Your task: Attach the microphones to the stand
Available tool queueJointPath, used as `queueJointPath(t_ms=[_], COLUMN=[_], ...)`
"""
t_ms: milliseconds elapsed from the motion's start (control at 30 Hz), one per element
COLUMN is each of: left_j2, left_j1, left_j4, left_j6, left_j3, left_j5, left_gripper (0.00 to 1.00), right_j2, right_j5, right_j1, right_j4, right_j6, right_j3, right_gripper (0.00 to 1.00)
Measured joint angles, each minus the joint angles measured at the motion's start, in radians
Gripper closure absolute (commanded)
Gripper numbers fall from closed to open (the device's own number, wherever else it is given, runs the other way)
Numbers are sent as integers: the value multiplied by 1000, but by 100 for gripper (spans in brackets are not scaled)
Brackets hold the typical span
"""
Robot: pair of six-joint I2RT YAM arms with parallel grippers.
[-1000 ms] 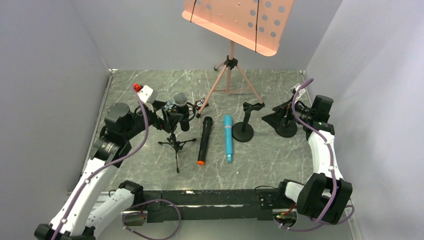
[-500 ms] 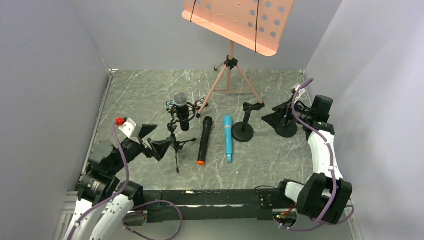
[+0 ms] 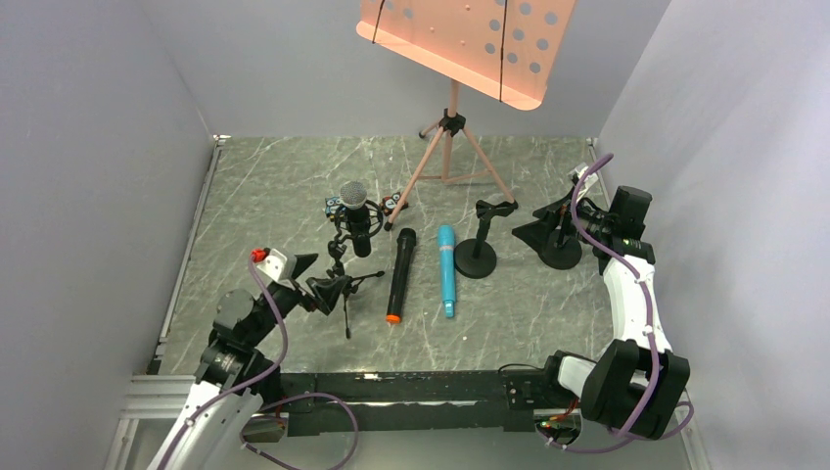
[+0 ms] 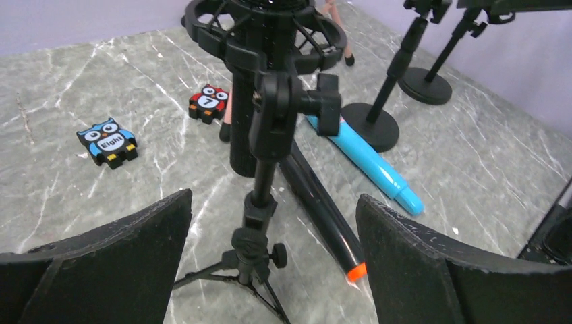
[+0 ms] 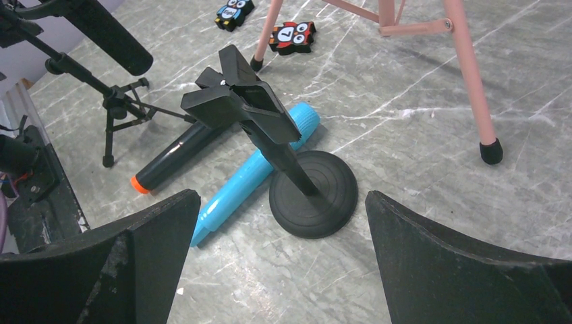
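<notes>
Overhead view of a grey marble-patterned table (image 3: 254,186) walled in pale grey, with two robot arms mounted at its near edge. The left gripper (image 3: 320,277) sits low at the near left, its jaws spread wide with nothing in them. In the left wrist view its two black fingers (image 4: 108,263) flank a small black tripod stand (image 4: 260,223) without touching it. The ring mount on that stand holds the black microphone with a silver mesh head (image 3: 354,210), upright and just beyond the gripper. To the right of the tripod, two more microphones lie flat on the table, side by side and roughly parallel. The first is the black microphone with an orange end cap (image 3: 398,274), its orange end toward the arms; the second is the turquoise microphone (image 3: 446,269). Both lie apart from either gripper. Just right of the turquoise one stands a round-base stand (image 3: 477,259) with a clip on top. The right gripper (image 3: 548,223) is at the far right, jaws also wide apart and holding nothing, near a second round-base stand (image 3: 562,257). In the right wrist view the first round-base stand is framed between its fingers (image 5: 115,263), with the turquoise microphone just beside the base. At the back stands a pink music stand (image 3: 452,117), with a blue owl figurine (image 4: 108,140) and a red owl figurine (image 4: 214,101) near its feet.
</notes>
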Motion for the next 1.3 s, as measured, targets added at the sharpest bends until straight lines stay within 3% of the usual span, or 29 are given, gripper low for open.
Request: queueJointPath(t_ms=[200,433,500,833,1033,1300], left_j2=[120,260,290,335,346,379], left_j1=[0,0,0,0,-2,-1], left_j4=[186,299,328,422,486,519], left_j6=[5,39,47,79,101,125], left_j3=[-51,-55,-55,-60,-79,-70], left_j5=[-18,-27,-30,-32,-14,-16], left_gripper=[15,37,39,62,100,100], right_j2=[-2,-2,-2,-2,-2,-2], right_j5=[0,0,0,0,0,0], right_j1=[0,0,0,0,0,0], right_j4=[0,0,0,0,0,0], right_j6=[0,0,0,0,0,0], right_j3=[0,0,0,0,0,0], right_gripper=[0,0,0,0,0,0])
